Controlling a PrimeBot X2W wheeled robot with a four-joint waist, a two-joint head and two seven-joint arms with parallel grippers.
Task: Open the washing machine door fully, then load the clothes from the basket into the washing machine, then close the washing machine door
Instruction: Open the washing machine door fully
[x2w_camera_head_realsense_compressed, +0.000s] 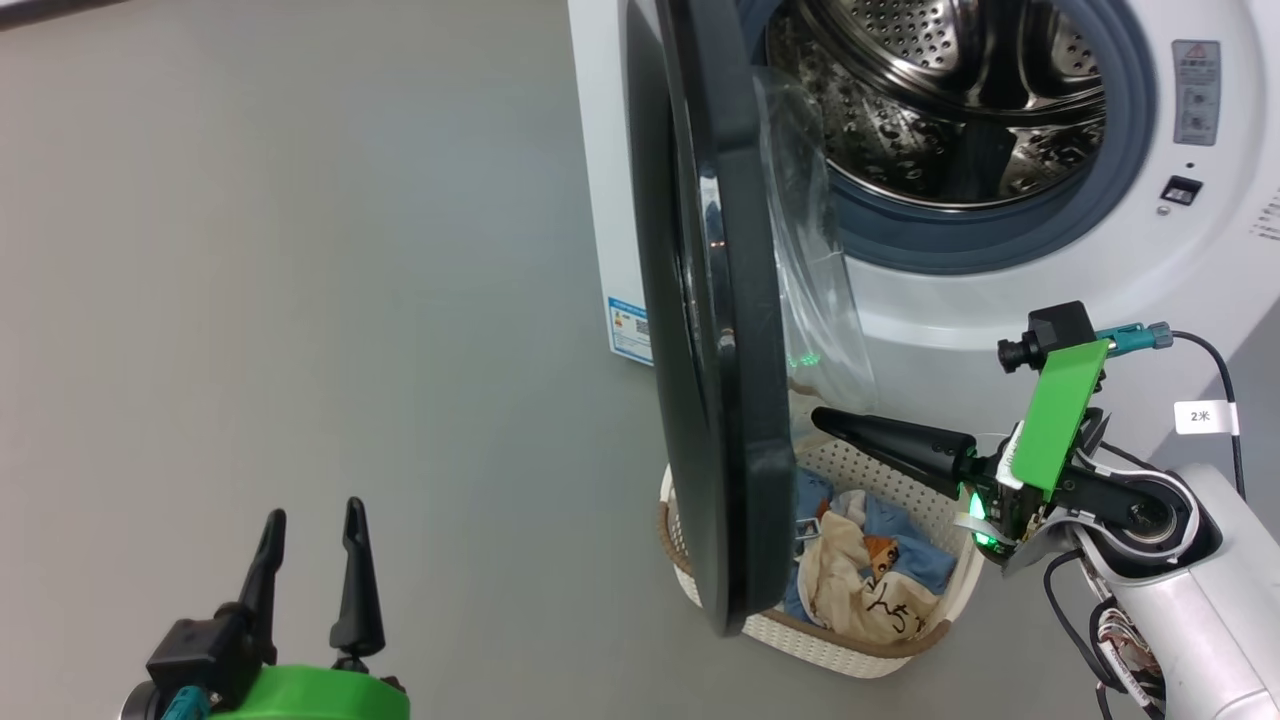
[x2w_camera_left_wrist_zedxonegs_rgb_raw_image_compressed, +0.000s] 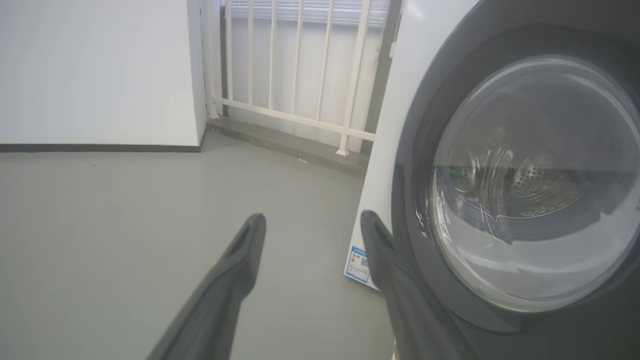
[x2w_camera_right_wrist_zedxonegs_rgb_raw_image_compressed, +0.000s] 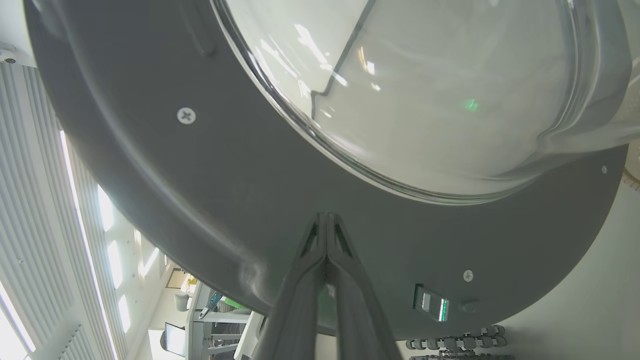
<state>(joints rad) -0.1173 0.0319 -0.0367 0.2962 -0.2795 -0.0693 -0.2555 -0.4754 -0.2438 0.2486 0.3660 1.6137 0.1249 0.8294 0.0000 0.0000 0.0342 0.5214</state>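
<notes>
Grey smooth floor (x2w_camera_head_realsense_compressed: 300, 250) spreads across the left of the head frame. At its lower left our left hand (x2w_camera_head_realsense_compressed: 313, 510) hangs with its two dark fingers spread wide, holding nothing. At the upper right stands the big white front-loading washing machine (x2w_camera_head_realsense_compressed: 1050, 300), its perforated steel drum (x2w_camera_head_realsense_compressed: 930, 100) exposed. Its large round door with the glossy black rim (x2w_camera_head_realsense_compressed: 735, 400) stands ajar, edge-on at centre frame. Our right hand (x2w_camera_head_realsense_compressed: 822, 416), fingers pressed together and empty, points at the door's dark grey inner face; we cannot tell whether it touches. Under the door at lower centre, the small cream perforated plastic basket (x2w_camera_head_realsense_compressed: 860, 655) sits on the floor, with the light blue and cream clothes (x2w_camera_head_realsense_compressed: 870, 585) inside.
</notes>
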